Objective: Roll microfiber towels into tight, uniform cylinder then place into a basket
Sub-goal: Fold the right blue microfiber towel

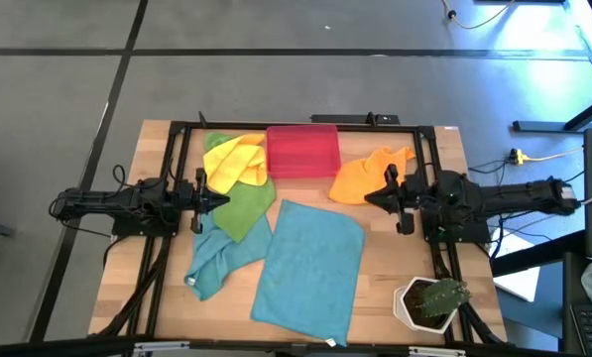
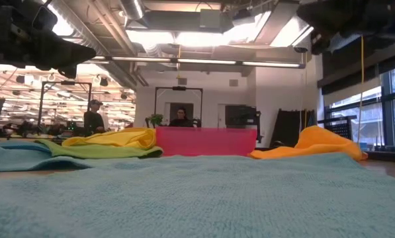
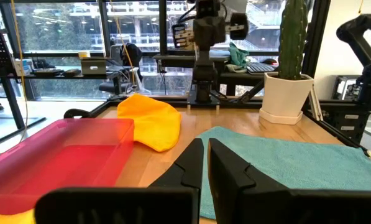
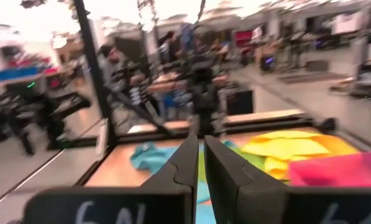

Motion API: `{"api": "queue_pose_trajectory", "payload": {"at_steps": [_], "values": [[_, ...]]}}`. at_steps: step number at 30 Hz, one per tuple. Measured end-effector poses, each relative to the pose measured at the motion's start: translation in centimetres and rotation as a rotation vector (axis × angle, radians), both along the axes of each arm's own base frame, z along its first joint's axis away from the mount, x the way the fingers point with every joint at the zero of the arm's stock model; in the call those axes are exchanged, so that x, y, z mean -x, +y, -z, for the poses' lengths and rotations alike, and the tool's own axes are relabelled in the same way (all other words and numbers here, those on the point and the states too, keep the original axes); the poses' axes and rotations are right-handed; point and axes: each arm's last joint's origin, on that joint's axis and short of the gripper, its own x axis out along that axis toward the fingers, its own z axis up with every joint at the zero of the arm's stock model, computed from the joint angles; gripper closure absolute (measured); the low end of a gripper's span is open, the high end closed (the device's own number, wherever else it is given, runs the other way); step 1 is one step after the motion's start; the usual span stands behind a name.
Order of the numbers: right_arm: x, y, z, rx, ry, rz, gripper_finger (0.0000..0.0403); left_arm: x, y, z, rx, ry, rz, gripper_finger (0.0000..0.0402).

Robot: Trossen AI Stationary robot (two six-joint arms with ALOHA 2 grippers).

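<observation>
Room behind basket [image 2: 206, 141] holds seated person [image 2: 180, 118], low view only

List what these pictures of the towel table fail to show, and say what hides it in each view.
- Basket interior: low view shows only its front wall.
- Second teal towel: partly covered by the green towel in the high view.
- Plant pot: outside the low view.
- Room details: blurred in the right wrist view.

Wooden table [image 1: 395, 273] on grey floor; white hexagonal pot [image 1: 414, 307] with cactus [image 1: 442, 296] at near right corner. Two people [image 2: 93, 116] beyond.
</observation>
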Motion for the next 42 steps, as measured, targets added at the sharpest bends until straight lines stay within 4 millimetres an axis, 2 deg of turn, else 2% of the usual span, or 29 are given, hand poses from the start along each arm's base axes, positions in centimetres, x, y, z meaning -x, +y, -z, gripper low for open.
{"api": "queue_pose_trajectory", "payload": {"at_steps": [6,15,19,23,29,34,42], "values": [[-2.1,1.6,0.2,0.062,0.096,-0.05,0.0373,0.0,0.0,0.0,0.0,0.0,0.0,0.0388],[-4.0,2.8,2.9,0.159,0.238,-0.142,0.0365,0.0,0.0,0.0,0.0,0.0,0.0,0.0388],[-4.7,2.9,3.9,0.2,0.279,-0.148,0.0324,0.0,0.0,0.0,0.0,0.0,0.0,0.0388],[-5.1,3.3,4.4,0.213,0.295,-0.166,0.0255,0.0,0.0,0.0,0.0,0.001,0.0,0.0388],[-5.1,5.4,4.6,0.187,0.288,-0.282,0.0165,0.0,0.0,0.0,0.0,0.0,0.0,0.0388],[-5.4,7.8,3.8,0.195,0.265,-0.37,0.0145,0.0,0.0,0.0,0.0,0.0,0.0,0.0388],[-6.5,11.5,4.9,0.236,0.34,-0.43,0.0144,0.0,0.0,0.0,0.0,0.0,0.0,0.0388]]}}
